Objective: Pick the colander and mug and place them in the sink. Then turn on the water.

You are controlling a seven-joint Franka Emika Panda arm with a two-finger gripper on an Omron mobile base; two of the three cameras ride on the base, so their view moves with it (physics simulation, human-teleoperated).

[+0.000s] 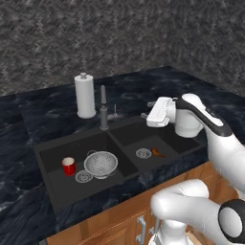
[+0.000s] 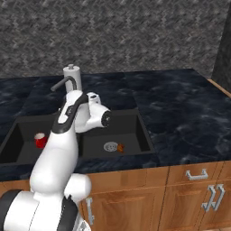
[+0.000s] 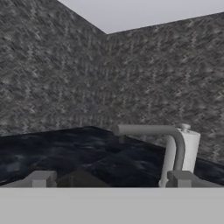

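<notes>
Two grey fingertips of the tool (image 3: pixel 109 178) are seen spread well apart, with nothing between them, held above the right basin of the sink (image 1: pixel 45 152). Just beyond, the dark faucet (image 1: pixel 103 107) is seen, with a white paper-towel roll (image 1: pixel 85 95) behind it. In the left basin the colander (image 1: pixel 101 163) and the red mug (image 1: pixel 68 166) are set near each other. A small orange scrap (image 1: pixel 157 152) is seen beside the right drain. The black marble table (image 1: pixel 191 91) is backed by grey walls (image 1: pixel 119 33).
</notes>
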